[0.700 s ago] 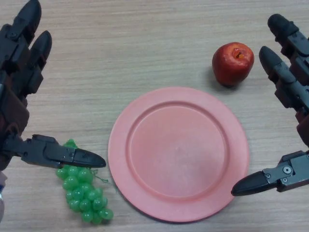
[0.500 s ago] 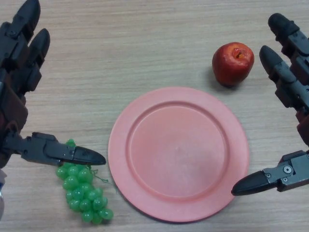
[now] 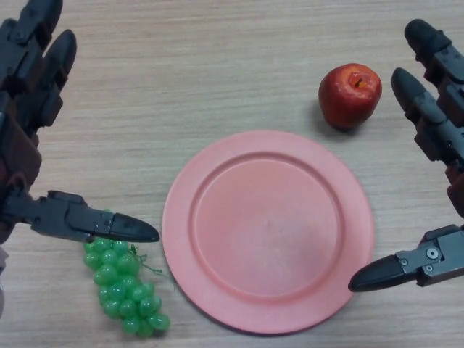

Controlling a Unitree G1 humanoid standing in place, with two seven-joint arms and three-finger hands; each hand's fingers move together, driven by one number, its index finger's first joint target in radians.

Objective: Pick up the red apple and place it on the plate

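The red apple [image 3: 349, 95] stands upright on the wooden table, just beyond the upper right rim of the pink plate [image 3: 217, 188], which holds nothing. My right hand [image 3: 439, 130] hovers open at the right edge, its fingers reaching up beside the apple without touching it and its thumb pointing at the plate's lower right rim. At the left edge my left hand [image 3: 22, 123] is open too, with its thumb stretched over the green grapes.
A bunch of green grapes [image 3: 123, 279] lies on the table left of the plate's lower rim, partly under my left thumb. Bare wooden tabletop [image 3: 196, 65] stretches across the far side.
My left hand has drifted slightly up and away, its thumb shifting a little over the grapes. The right hand, apple and plate have stayed put.
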